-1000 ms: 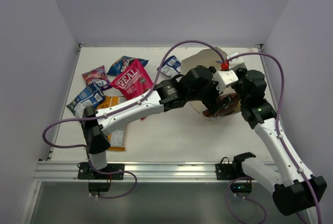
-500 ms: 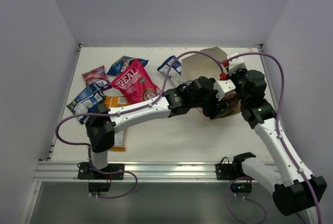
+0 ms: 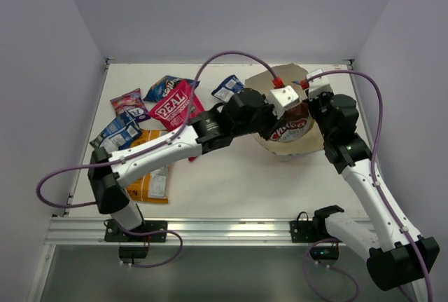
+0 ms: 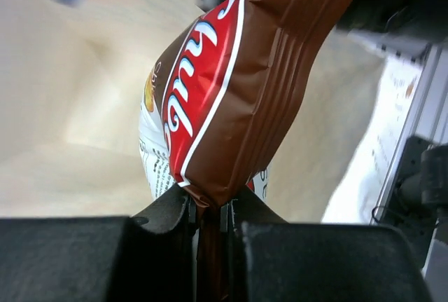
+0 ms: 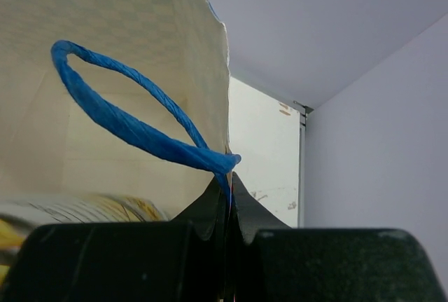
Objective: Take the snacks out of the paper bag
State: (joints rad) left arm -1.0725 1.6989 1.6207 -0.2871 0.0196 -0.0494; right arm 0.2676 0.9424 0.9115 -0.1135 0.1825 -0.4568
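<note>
The left claw is clenched on the top seam of the brown, red and white chip bag, the crimped edge pinched tight between its fingers, and the packet stands up from that grip against the plain tan inside of the paper bag. From above, the chip bag sits in the bag's open mouth, partly above the rim but not clear of it. The right claw is closed on the bag's top edge just where the blue cord handle meets the paper, which seems to hold the mouth open and the carrier steady. The step in hand looks like the extraction of this packet, apparently the last one inside, though the bag's bottom is hidden. Out on the bench, well to the left, the other snacks lie loose: the pink-red packet, a small blue one, a blue-white one near the bag, a pink-purple one and the orange-yellow one under the left arm. The next move calls for lifting the chip bag over the rim without snagging paper or cord, then carrying it left to bare bench and letting go while the right claw holds the bag.
</note>
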